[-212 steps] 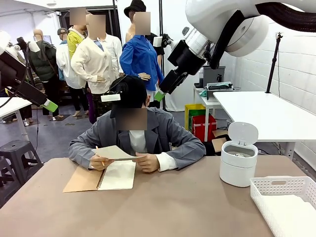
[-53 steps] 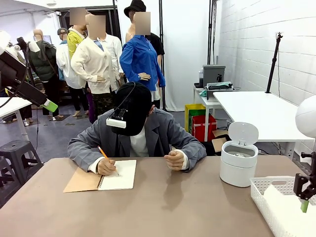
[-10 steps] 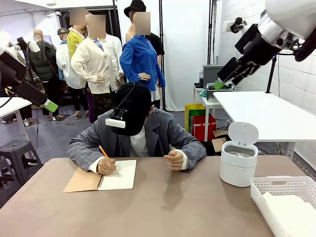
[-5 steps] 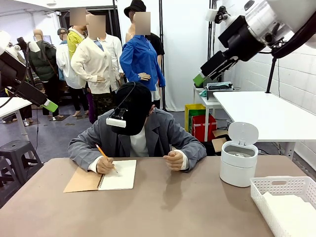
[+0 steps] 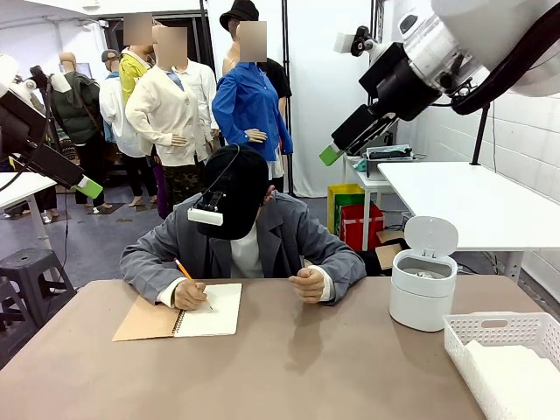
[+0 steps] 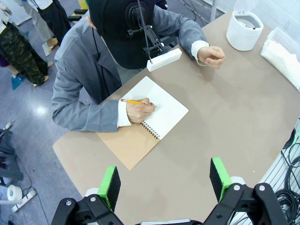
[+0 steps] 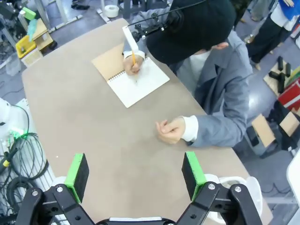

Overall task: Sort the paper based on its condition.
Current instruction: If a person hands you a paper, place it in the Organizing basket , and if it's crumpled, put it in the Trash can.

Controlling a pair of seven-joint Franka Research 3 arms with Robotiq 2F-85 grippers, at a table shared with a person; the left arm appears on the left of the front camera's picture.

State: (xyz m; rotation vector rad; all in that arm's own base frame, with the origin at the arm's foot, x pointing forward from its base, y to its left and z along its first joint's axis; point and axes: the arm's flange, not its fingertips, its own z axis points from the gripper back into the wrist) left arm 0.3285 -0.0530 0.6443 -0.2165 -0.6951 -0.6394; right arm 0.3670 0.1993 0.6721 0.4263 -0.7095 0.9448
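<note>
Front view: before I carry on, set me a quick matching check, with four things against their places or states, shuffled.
Things:
1. notebook
2. bin
3. basket
4. right gripper

Places or states:
A. open, raised high above the table
B. lid up, at the table's right side
C. holds white paper, at the near right corner
D. lies open under the person's writing hand

Pairs: 1-D, 2-B, 3-C, 4-A.
</note>
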